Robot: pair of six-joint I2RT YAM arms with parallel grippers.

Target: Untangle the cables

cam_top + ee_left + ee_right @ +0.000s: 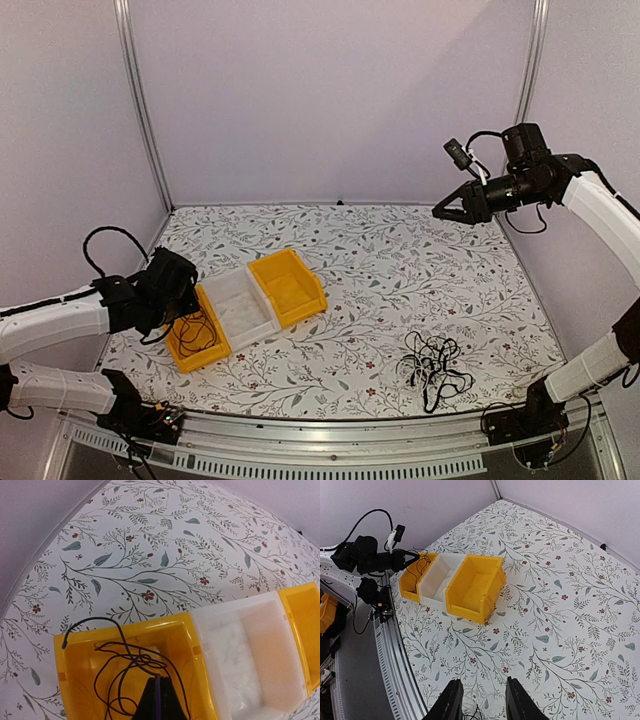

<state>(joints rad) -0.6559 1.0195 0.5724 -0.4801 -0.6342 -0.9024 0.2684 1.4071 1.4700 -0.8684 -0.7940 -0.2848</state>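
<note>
Nearest the front edge of the floral counter (400,270), on the right-hand side, the cables (432,365) lie in a loose black tangle with nothing touching them. Further back on the left, three bins stand touching in a slanted row. The left end effector (157,700) hangs over the nearest yellow bin (125,630) with its jaws fully closed. A single black cable (145,660) is looped inside that bin, knotted just ahead of the tips (whether a strand is actually pinched, I cannot tell), and one end arches over the rim. Next come the white bin (240,610) and the second yellow bin (290,285). Farthest and highest, the right end effector (482,687) is raised well above the counter, its jaws partly apart and empty.
</note>
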